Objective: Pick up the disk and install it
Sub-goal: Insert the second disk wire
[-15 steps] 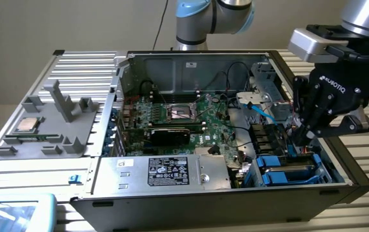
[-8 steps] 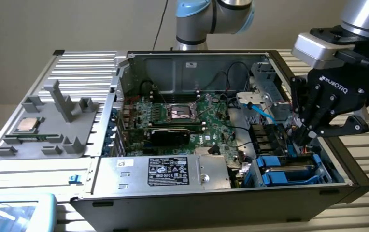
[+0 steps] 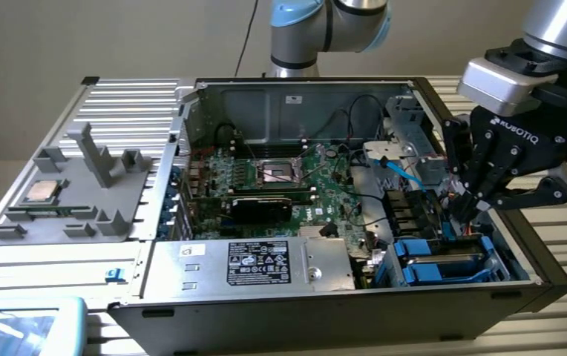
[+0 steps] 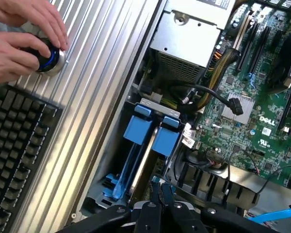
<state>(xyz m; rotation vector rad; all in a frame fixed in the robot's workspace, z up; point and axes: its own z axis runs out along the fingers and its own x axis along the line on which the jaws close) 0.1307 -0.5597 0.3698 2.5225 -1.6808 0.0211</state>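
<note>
The disk [image 4: 138,128], in its bright blue carrier, stands on edge in the drive bay at the case's front corner, with a second blue carrier [image 4: 166,138] beside it. In the exterior view the blue carriers [image 3: 442,259] sit low in the case, on the exterior view's right. My gripper [image 3: 469,213] hangs just above that bay with its black fingers pressed together and nothing between them. In the wrist view the gripper [image 4: 161,188] points down at the near end of the two carriers, apart from them.
The open computer case holds a green motherboard [image 3: 283,174], a silver power supply with a black label [image 3: 263,263] and a loose blue cable [image 3: 402,170]. A grey fixture with a CPU chip [image 3: 41,191] lies at the exterior view's left. A person's hands [image 4: 19,43] turn a knob [image 4: 51,60] beside a keyboard [image 4: 14,145].
</note>
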